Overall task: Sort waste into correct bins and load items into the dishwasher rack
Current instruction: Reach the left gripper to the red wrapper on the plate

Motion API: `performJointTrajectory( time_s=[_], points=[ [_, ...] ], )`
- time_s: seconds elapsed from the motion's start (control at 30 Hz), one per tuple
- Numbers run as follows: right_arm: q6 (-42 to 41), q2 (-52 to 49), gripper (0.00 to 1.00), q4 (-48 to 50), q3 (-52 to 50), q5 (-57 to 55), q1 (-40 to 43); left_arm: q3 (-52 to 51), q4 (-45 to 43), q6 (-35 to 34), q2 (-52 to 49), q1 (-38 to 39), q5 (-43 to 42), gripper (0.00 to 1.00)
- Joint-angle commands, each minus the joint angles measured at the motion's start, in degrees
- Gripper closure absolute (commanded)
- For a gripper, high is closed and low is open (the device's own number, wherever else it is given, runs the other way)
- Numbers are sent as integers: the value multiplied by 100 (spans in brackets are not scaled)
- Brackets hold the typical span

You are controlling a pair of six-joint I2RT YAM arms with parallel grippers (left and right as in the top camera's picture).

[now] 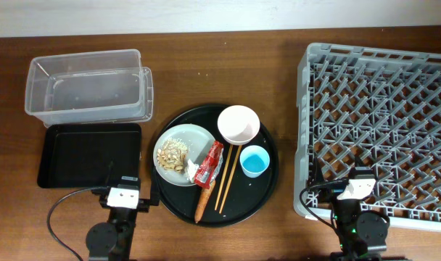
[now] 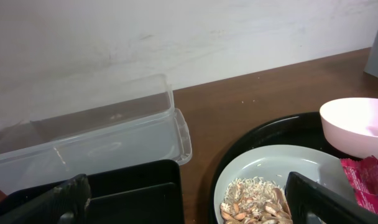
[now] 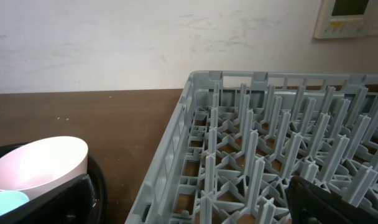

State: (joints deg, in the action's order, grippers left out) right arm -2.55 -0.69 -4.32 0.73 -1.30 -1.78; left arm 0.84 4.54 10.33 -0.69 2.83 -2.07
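Left gripper [image 2: 189, 208] and right gripper [image 3: 189, 205] spread wide, nothing held; plate [image 1: 188, 138] with food scraps [image 1: 171, 155], wrapper [image 1: 208, 164], carrot stick [image 1: 202, 203], bowl [image 1: 238, 124], cup [image 1: 254, 160] on round tray [image 1: 260, 192]; clear tub [image 1: 90, 87], black bin [image 1: 90, 154] left, rack [image 1: 380, 130] right

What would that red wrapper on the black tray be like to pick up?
The red snack wrapper looks thin and crinkled, so it would probably flop and weigh almost nothing. Its glossy film may be slippery. It seems to overlap the plate beside the food scraps, so dragging it might disturb them.
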Motion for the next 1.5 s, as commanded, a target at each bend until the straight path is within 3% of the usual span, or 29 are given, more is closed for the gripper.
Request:
performJointTrajectory(
  time_s=[0.0,0.9,1.07,1.13,1.27,1.47],
  points=[
    [39,48,2,-24,-42,-70,35,-33,20,94,28,-20,55,1],
    [35,48,2,-22,-42,-66,35,-31,9,90,28,-20,35,1],
    [15,-76,2,-352,149,-50,35,74,208,-192,-356,-22,20,1],
    [15,-308,2,-750,490,-50,35,337,544,-212,-621,-22,20,1],
    [15,-1766,2,-1818,1945,-48,35,1569,1285,-404,-1904,-22,15,1],
    [17,-4175,2,-4365,4640,-22,35,4765,3659,-448,-4747,-20,-420,1]
  ],
)
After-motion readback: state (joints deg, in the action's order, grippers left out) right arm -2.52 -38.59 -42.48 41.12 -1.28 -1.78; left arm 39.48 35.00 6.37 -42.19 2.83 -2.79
